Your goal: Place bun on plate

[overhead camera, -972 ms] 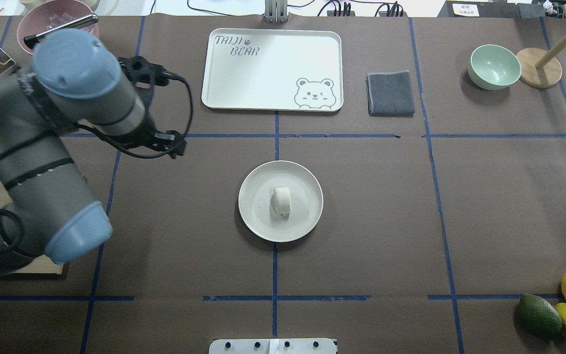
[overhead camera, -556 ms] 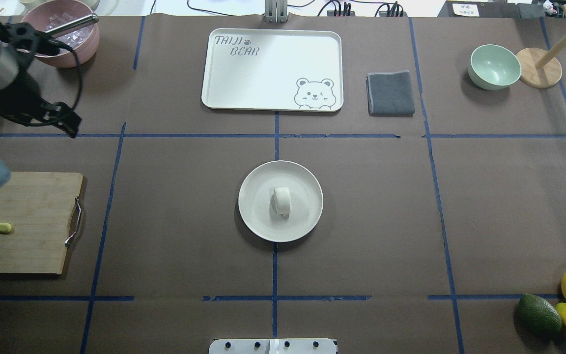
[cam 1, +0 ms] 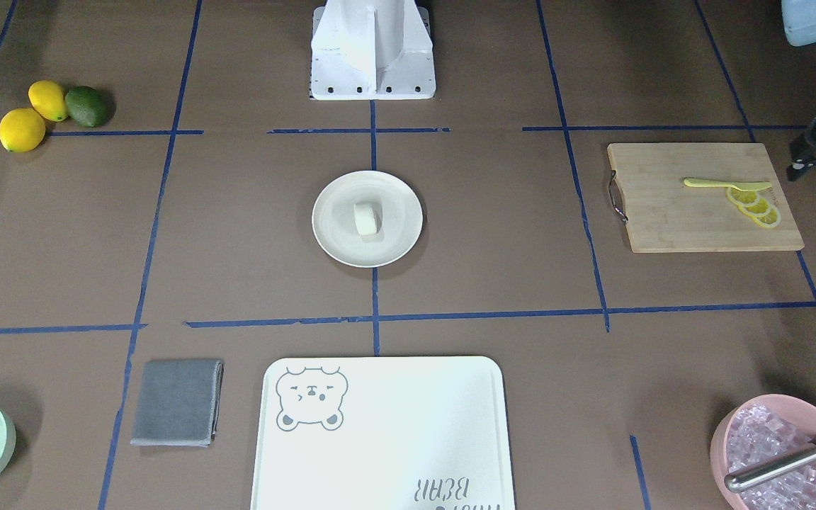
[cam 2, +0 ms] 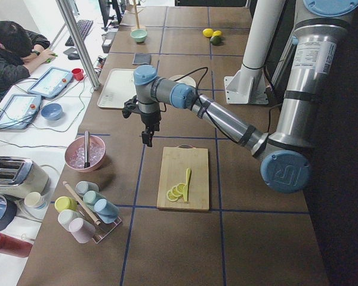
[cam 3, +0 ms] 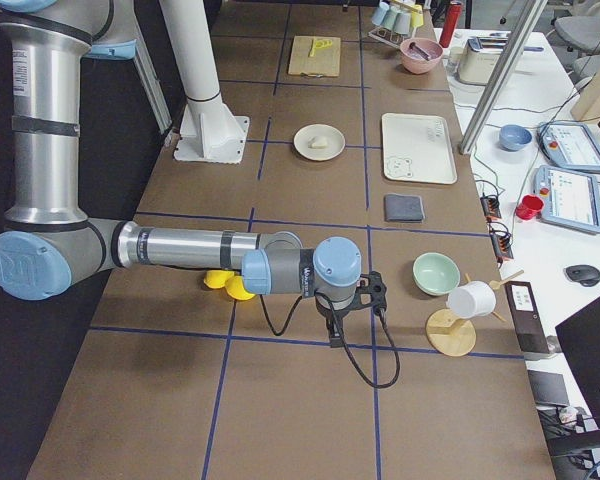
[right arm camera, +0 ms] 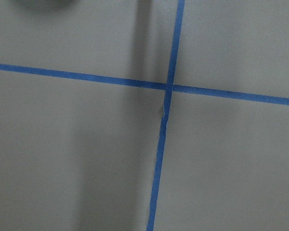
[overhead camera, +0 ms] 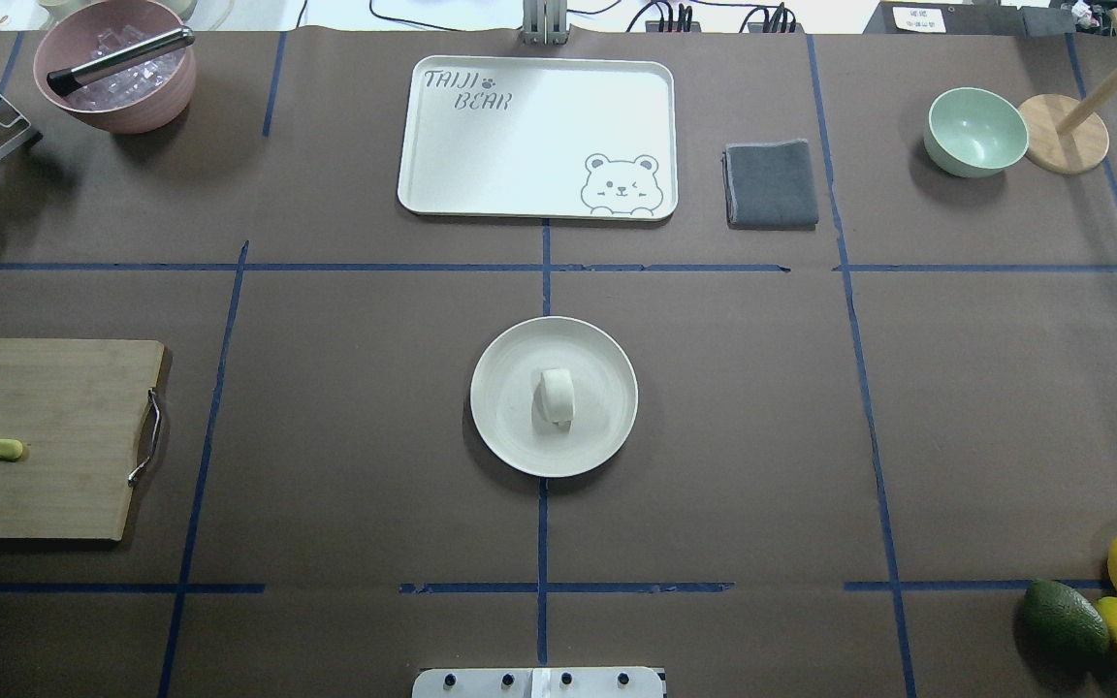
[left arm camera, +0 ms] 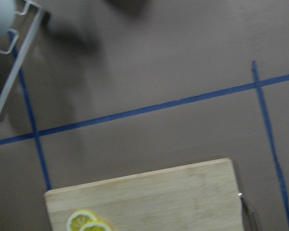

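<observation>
Front-facing view: the bun [cam 1: 366,218] lies in the middle of the plate [cam 1: 333,228]. Left side view: the left gripper [cam 2: 147,140] hangs well apart from the plate, and its jaws stand wide open. Right side view: the right gripper [cam 3: 335,337] is also well apart, and its jaws are wide open too

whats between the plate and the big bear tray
Nothing stands there. In the overhead view the stretch between the plate and the bear tray is bare brown table covering, crossed only by blue tape lines.
</observation>
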Controlling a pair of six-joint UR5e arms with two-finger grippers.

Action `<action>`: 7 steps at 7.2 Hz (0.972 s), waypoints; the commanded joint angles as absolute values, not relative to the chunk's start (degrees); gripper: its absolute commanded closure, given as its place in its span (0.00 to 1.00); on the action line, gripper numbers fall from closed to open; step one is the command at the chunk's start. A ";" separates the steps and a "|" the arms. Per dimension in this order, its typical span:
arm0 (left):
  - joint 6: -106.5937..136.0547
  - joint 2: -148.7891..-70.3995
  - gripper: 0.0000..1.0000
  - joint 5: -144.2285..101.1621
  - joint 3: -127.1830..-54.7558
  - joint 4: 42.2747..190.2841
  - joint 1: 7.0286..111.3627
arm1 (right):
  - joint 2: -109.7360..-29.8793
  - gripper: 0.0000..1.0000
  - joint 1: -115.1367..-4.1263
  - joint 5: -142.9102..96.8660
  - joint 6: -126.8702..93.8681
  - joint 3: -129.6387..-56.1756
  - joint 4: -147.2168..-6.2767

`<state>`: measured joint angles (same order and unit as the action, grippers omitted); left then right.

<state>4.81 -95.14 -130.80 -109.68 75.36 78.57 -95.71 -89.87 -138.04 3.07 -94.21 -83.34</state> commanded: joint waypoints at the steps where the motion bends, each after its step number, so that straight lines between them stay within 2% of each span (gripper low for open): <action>1: -3.21 -92.99 0.00 -133.49 -102.95 76.02 86.36 | -95.54 0.00 -89.91 -138.08 0.55 -94.30 -82.62; 4: -9.49 -92.29 0.00 -137.52 -92.13 76.98 94.12 | -95.19 0.00 -89.82 -138.25 -1.41 -94.39 -82.53; 7: -6.43 -90.97 0.00 -137.99 -89.40 83.29 94.13 | -94.92 0.00 -89.82 -138.25 -1.32 -94.39 -82.53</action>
